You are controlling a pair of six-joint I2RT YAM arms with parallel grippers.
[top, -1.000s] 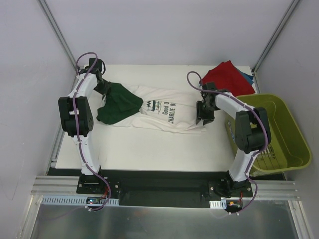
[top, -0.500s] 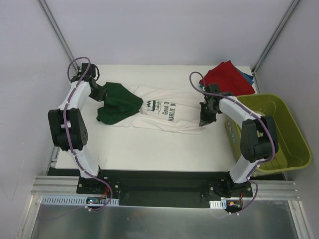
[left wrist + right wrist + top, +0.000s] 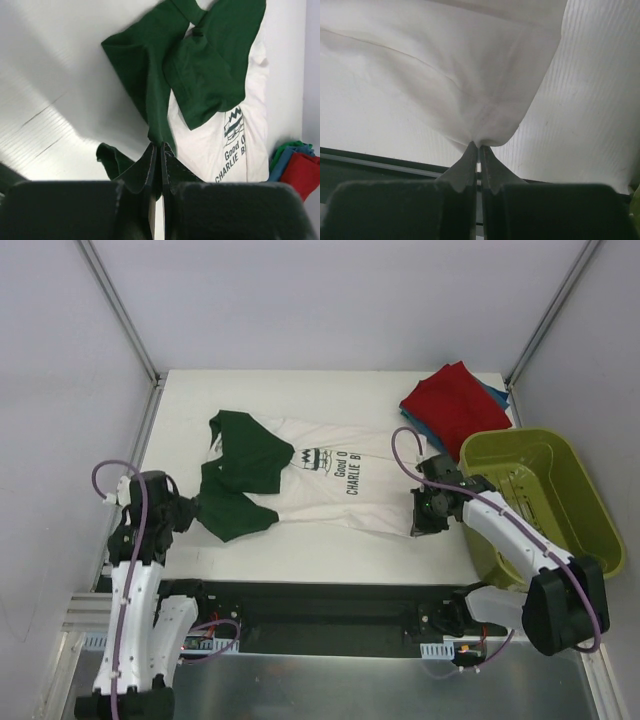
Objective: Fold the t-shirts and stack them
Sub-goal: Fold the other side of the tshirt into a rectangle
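Note:
The cream-white t-shirt (image 3: 330,490) with dark green sleeves and black chest lettering lies spread across the table. My left gripper (image 3: 196,510) is shut on its near green sleeve (image 3: 232,515) at the left; the left wrist view shows the green cloth (image 3: 155,117) pinched between the jaws of that gripper (image 3: 160,146). My right gripper (image 3: 422,517) is shut on the shirt's white hem corner (image 3: 485,127) near the front right, the jaws of the gripper (image 3: 479,146) closed on the cloth. Folded red (image 3: 450,405) and teal-blue (image 3: 495,393) t-shirts lie stacked at the back right.
An olive-green plastic basket (image 3: 575,540) stands at the table's right edge, next to my right arm. The table's black front edge (image 3: 330,592) lies on the near side of both grippers. White walls close in the sides and back.
Both arms have pulled toward the near edge, dragging the shirt with them. The shirt has stretched out flatter, and its far green sleeve now lies spread at the back left.

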